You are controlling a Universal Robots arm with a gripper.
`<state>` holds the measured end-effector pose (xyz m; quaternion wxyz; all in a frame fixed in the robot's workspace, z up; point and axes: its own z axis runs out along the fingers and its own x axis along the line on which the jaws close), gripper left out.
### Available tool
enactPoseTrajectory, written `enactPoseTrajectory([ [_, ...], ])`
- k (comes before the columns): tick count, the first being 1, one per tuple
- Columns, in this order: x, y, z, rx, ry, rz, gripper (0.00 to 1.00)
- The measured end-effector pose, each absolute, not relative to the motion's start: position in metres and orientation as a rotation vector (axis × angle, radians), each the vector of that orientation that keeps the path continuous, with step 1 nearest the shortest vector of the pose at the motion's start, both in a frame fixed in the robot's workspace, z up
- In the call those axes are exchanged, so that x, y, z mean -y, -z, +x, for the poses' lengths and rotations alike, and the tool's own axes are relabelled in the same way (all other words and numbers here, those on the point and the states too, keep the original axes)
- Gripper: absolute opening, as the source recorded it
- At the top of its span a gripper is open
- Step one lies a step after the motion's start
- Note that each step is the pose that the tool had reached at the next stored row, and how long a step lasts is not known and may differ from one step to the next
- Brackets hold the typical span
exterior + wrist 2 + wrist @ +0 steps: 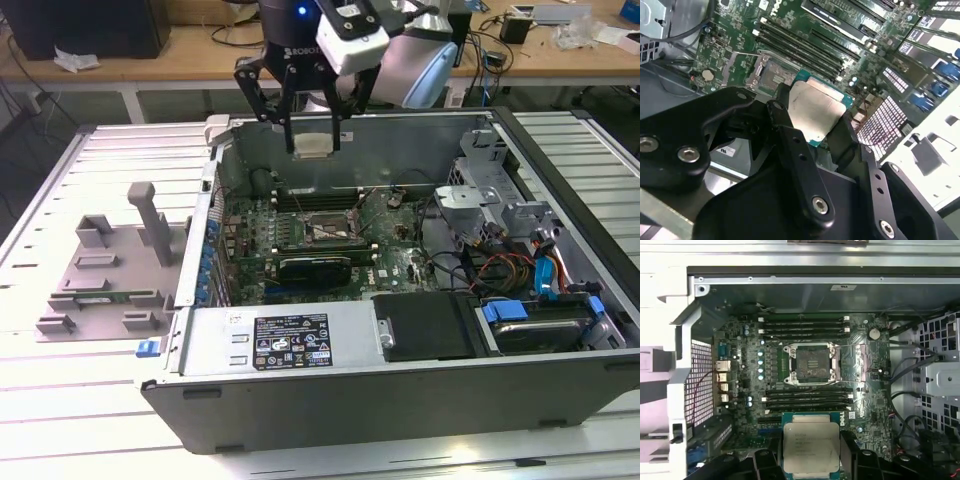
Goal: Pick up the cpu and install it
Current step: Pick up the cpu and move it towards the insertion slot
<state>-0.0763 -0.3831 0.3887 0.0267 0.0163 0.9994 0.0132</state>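
Observation:
The cpu (313, 146) is a small flat square chip with a pale silver top, held in the air above the open computer case. My gripper (314, 150) is shut on the cpu, one black finger on each side of it. In both wrist views the cpu (811, 447) (816, 112) shows its silver lid and green edge between the fingers (785, 131). The dark metal-framed socket (811, 363) on the green motherboard (740, 390) lies open below. In the exterior view the socket (324, 229) is lower than the gripper, nearer the camera.
The open case (400, 340) has metal walls all round, with memory slots (805, 325) either side of the socket. Cables and a drive cage (500, 230) fill the exterior view's right. A grey plastic tray with upright blocks (110, 265) sits on the table at the exterior view's left.

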Motion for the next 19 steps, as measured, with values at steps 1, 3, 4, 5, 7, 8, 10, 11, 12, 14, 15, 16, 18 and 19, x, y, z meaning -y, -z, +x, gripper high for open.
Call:
enactPoseTrajectory([
  [1, 0.383, -0.387, -0.074, -3.091, -0.041, 0.050, 0.54],
  [3, 0.382, -0.383, -0.070, -3.096, -0.044, 0.051, 0.54],
  [4, 0.381, -0.383, -0.070, -3.096, -0.045, 0.051, 0.54],
  [5, 0.378, -0.380, -0.069, -3.096, -0.051, 0.051, 0.54],
  [7, 0.374, -0.377, -0.069, -3.096, -0.063, 0.051, 0.54],
  [8, 0.373, -0.376, -0.069, -3.096, -0.065, 0.051, 0.54],
  [10, 0.371, -0.373, -0.068, -3.096, -0.069, 0.051, 0.54],
  [11, 0.370, -0.372, -0.068, -3.097, -0.070, 0.051, 0.54],
  [12, 0.369, -0.370, -0.067, -3.097, -0.072, 0.051, 0.54],
  [14, 0.368, -0.367, -0.066, -3.097, -0.074, 0.052, 0.54],
  [15, 0.368, -0.366, -0.066, -3.097, -0.075, 0.052, 0.54],
  [16, 0.367, -0.365, -0.065, -3.098, -0.076, 0.052, 0.54],
  [18, 0.367, -0.362, -0.064, -3.099, -0.076, 0.052, 0.54],
  [19, 0.366, -0.360, -0.062, -3.100, -0.077, 0.052, 0.54],
])
